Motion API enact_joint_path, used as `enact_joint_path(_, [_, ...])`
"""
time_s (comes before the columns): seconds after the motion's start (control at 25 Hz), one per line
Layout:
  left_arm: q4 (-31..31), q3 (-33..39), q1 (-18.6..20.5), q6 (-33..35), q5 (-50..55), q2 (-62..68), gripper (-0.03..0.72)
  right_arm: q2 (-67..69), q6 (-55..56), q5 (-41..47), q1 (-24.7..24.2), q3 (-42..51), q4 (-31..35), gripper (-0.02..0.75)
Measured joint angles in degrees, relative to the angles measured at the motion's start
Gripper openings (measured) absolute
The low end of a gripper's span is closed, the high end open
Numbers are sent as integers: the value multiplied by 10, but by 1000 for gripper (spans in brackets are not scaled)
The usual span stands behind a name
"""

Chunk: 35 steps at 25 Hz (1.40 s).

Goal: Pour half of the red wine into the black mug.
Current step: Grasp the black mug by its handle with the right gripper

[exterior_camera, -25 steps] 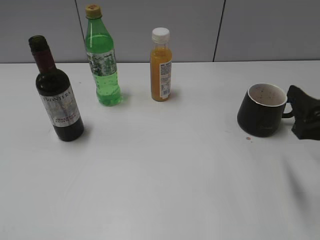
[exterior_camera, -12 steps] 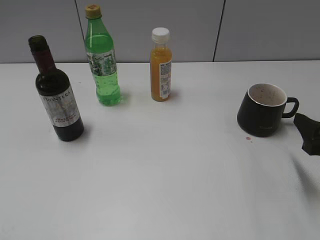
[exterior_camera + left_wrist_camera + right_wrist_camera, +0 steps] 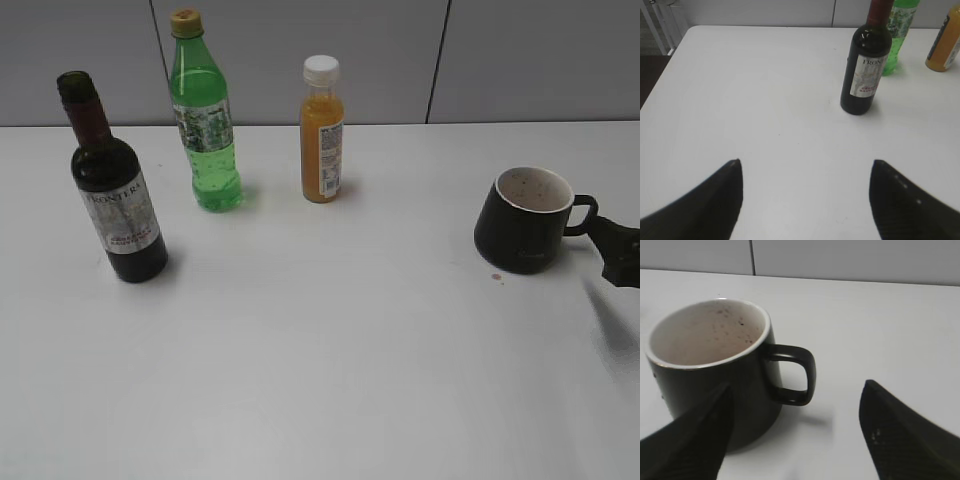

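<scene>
two pincers are seen with their tips spread apart and nothing held between them. the right pincer (image 3: 795,440) is held above the white surface (image 3: 330,340), and the black mug (image 3: 710,385) stands upright directly ahead of it. the mug's loop handle (image 3: 792,375) points back toward the gap between the tips, while its open mouth faces up; the stained white inside appears empty. the left pincer (image 3: 805,200) is held above the surface, with the red wine bottle (image 3: 865,70) standing upright well ahead of it and a little to its right, long axis vertical, neck up, no cap seen on the mouth. a green bottle (image 3: 897,35) is placed just behind the wine, and an orange juice bottle (image 3: 942,42) farther right. no pouring is judged begun; the approach step appears in hand. next, the mug handle would need to be enclosed and gripped, and the wine bottle reached and grasped around its body.
</scene>
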Motion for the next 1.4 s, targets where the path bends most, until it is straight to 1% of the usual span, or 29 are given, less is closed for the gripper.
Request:
enact_joint_path(0.28, [0, 0, 0, 0, 0, 0, 589, 43, -1, -1, -19, -37, -20, 587])
enact_joint_path(0.52, [0, 0, 0, 0, 0, 0, 589, 90, -1, -1, -20, -76, -29, 587])
enact_joint_path(1.08, [0, 0, 0, 0, 0, 0, 589, 143, -1, -3, -21, -138, -29, 587])
enact_joint_path(1.4, [0, 0, 0, 0, 0, 0, 589, 178, 2, -3, -21, -176, -44, 587])
